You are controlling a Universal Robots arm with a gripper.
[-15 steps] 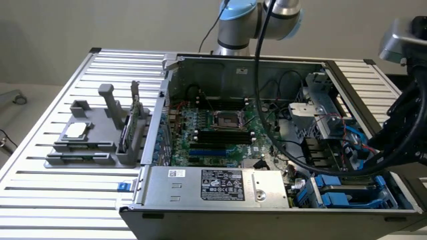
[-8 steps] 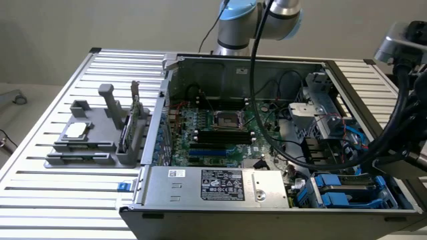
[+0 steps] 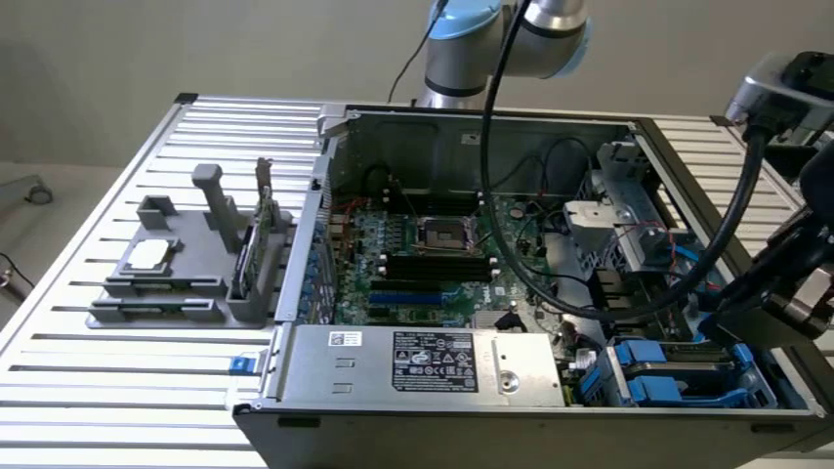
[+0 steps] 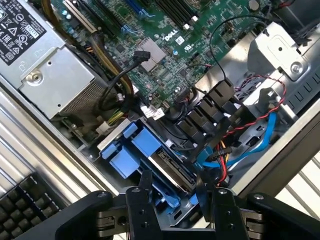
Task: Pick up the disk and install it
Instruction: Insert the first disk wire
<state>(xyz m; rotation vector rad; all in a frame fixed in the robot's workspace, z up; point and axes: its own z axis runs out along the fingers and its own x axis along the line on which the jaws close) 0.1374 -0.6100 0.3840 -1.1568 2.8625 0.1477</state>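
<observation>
One disk [image 4: 172, 172] in bay, gripper [image 4: 172, 187] straddling it

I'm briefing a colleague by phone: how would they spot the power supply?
Start at the open computer case on the slatted table. Along its near edge lies the power supply, a silver-grey metal box. Its black-printed label sets it apart from the green motherboard behind it.

The word "DELL" is printed in white on the green motherboard [image 4: 165, 45], while the black-printed label [image 3: 435, 360] on the grey power supply [image 3: 391, 366] carries small text and marks that cannot be read.
</observation>
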